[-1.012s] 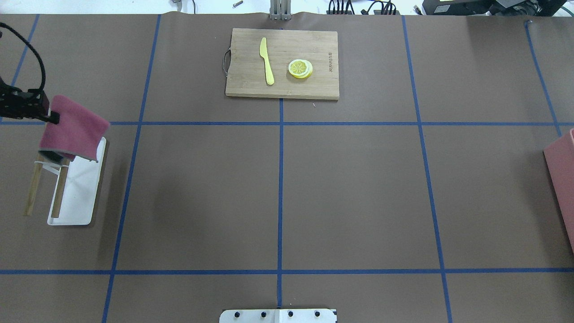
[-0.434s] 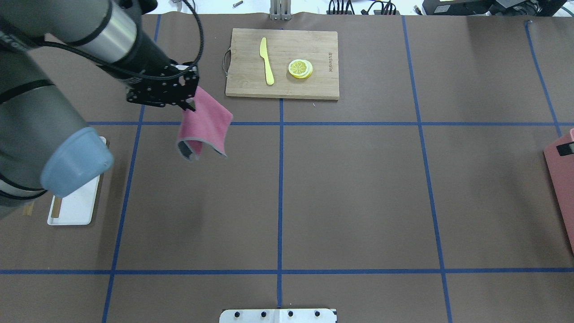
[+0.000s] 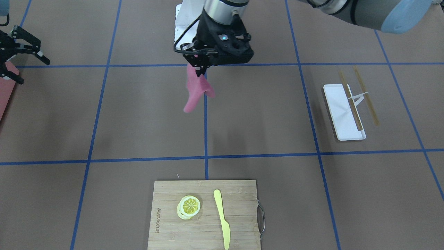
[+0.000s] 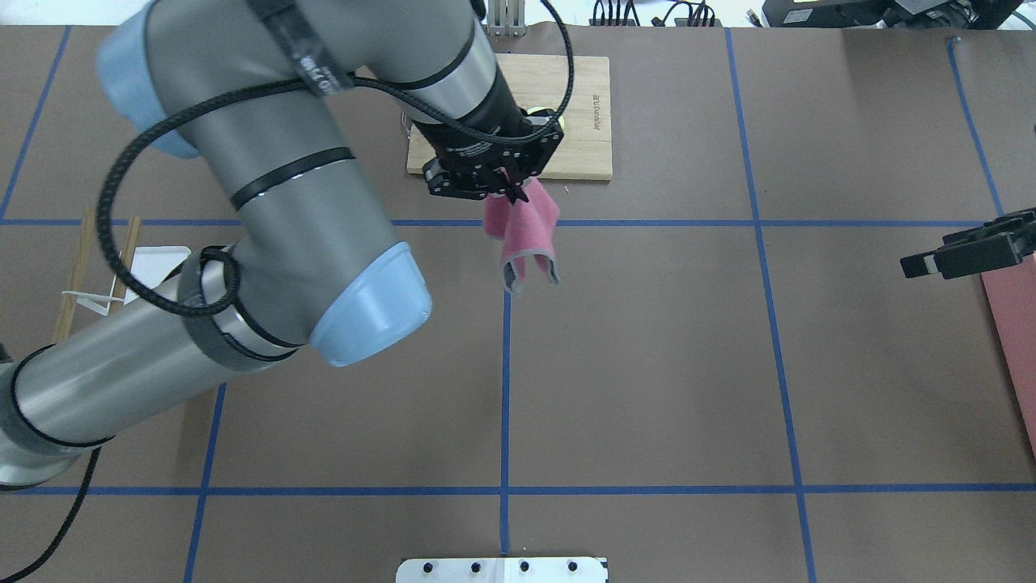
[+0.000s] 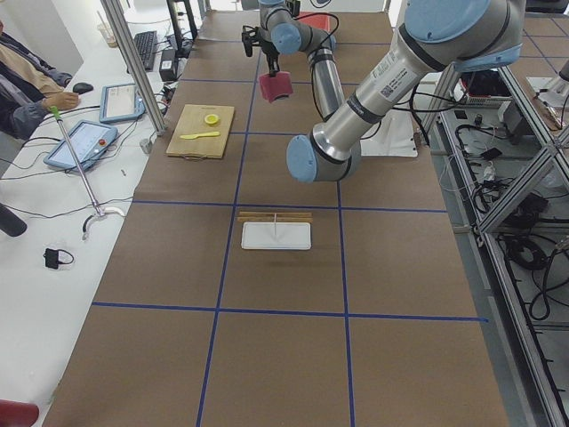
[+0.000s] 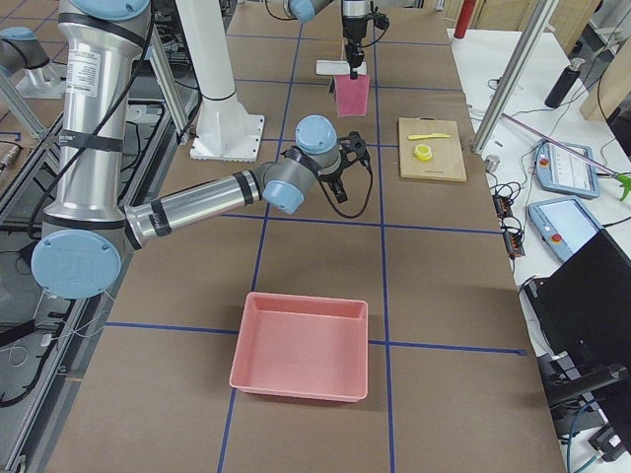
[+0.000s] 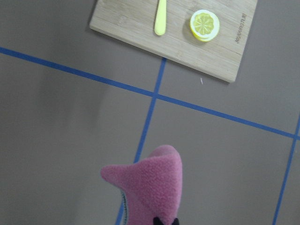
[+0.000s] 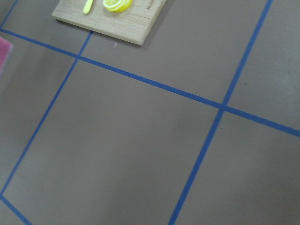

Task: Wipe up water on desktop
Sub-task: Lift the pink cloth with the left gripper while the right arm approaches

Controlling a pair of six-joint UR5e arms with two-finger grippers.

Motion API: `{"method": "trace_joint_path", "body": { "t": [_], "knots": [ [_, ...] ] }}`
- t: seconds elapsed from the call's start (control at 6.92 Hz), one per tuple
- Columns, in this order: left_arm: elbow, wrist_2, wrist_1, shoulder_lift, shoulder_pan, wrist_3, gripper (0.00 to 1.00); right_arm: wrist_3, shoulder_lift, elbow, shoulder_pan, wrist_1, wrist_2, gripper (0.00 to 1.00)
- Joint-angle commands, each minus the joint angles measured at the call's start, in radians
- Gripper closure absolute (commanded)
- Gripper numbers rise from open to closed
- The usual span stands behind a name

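The desktop is a matte brown surface with a grid of blue tape lines. I see no clear water patch on it. My left gripper is shut on the top of a pink cloth. The cloth hangs folded above the centre tape line, just in front of the cutting board. It also shows in the front view and the left wrist view. My right gripper is open and empty at the table's right side, beside the pink bin, toward the middle.
A bamboo cutting board holds a yellow knife and lemon slices. A white tray with a wooden rack stands on the robot's left. A pink bin stands on its right.
My left arm has swung from the white tray to the table's middle near the cutting board, carrying the pink cloth. My right gripper has come into view at the right edge.
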Motion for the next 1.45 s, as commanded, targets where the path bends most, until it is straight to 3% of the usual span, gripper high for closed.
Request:
{"method": "trace_joint_path", "body": {
  "t": [0.0,0.29,0.58,0.87,1.3],
  "knots": [
    [0.084,0.102,-0.066,-0.095,0.060,-0.091,1.00,0.072,0.089,0.002,-0.094,0.072,-0.063,0.00],
    [0.126,0.127,-0.067,-0.159,0.089,-0.168,1.00,0.082,0.111,0.020,-0.145,0.078,-0.071,0.00],
    [0.248,0.144,-0.080,-0.239,0.103,-0.173,1.00,0.076,0.191,0.025,-0.185,0.078,-0.146,0.00],
    [0.317,0.144,-0.174,-0.230,0.102,-0.162,1.00,0.079,0.189,0.037,-0.228,0.114,-0.157,0.00],
    [0.319,0.146,-0.177,-0.230,0.100,-0.264,1.00,0.081,0.182,0.037,-0.234,0.170,-0.160,0.02]
  ]
}}
